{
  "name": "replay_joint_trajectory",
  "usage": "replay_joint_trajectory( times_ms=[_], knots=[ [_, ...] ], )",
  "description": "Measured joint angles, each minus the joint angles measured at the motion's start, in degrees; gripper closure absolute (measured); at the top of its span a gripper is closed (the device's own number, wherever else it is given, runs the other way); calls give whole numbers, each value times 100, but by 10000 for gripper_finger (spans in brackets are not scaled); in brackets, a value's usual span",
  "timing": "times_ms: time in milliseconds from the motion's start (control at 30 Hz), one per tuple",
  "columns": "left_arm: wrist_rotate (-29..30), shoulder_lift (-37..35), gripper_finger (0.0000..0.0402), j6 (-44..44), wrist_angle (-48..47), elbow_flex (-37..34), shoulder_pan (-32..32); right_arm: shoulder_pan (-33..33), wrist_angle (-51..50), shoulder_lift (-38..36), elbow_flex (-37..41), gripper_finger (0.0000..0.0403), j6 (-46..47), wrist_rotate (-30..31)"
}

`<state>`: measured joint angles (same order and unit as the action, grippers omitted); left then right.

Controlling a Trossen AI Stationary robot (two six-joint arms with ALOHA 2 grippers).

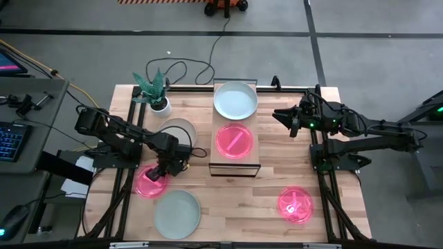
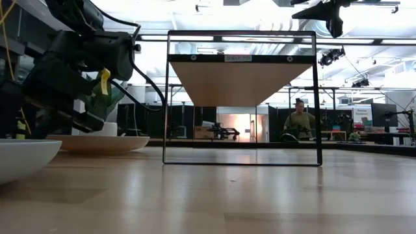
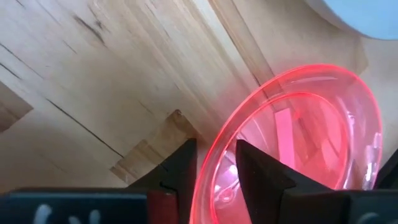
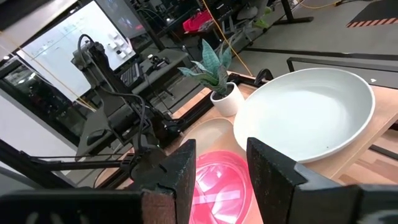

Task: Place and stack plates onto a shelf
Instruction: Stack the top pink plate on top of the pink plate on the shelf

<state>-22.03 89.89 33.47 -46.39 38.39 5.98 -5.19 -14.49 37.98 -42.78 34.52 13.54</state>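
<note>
Pink translucent plastic glows at the left side of the wooden table (image 1: 270, 194), where the left gripper (image 1: 160, 171) reaches down to a round pink plate (image 1: 147, 183). In the left wrist view its two dark fingers (image 3: 183, 167) straddle the raised rim of that plate (image 3: 292, 143), one inside and one outside, set narrowly around it; whether they already pinch it I cannot tell for sure, though it looks like a grip on the rim.

Just behind the left arm lies a pale whitish round plate (image 1: 181, 129), partly covered by the arm, and beyond it a small green plant in a white pot (image 1: 156, 93). Toward the near edge of the table, a pale mint round plate (image 1: 176, 214) waits flat on the wood.

At the middle stands the shelf (image 1: 235, 166), a long light-wood board on a thin black frame. Two plates already lie on it side by side: a whitish plate (image 1: 235, 99) at the far end and a pink translucent plate (image 1: 234, 142) nearer the middle. Nothing is stacked yet.

To the right, a third pink translucent plate (image 1: 295, 205) lies on the table near the front. The right gripper (image 1: 285, 119) hovers beside the shelf's far end, its jaws parted and empty.

So, by my judgement, two of six plates are placed, one is being taken, and three remain.
</note>
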Motion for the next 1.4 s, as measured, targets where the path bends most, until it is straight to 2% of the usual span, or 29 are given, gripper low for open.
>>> replay_joint_trajectory(
  times_ms=[200,267,567,1033,1300,1400],
  knots=[
    [104,1,382,-7,113,-7,-31,0,-45,0,0,277,0,0],
    [39,7,395,-125,98,-12,-120,0,-82,0,0,277,0,0],
    [-259,-365,401,-317,-346,44,-766,0,-145,0,0,277,0,0],
    [-284,-1737,401,-366,-300,55,-1807,0,-185,0,-2,277,0,0],
    [376,-2479,401,-726,-111,69,-2360,-1,-207,0,-2,277,20,0],
    [459,-2730,401,-880,-135,220,-2496,-1,-208,0,-2,277,18,0]
  ],
)
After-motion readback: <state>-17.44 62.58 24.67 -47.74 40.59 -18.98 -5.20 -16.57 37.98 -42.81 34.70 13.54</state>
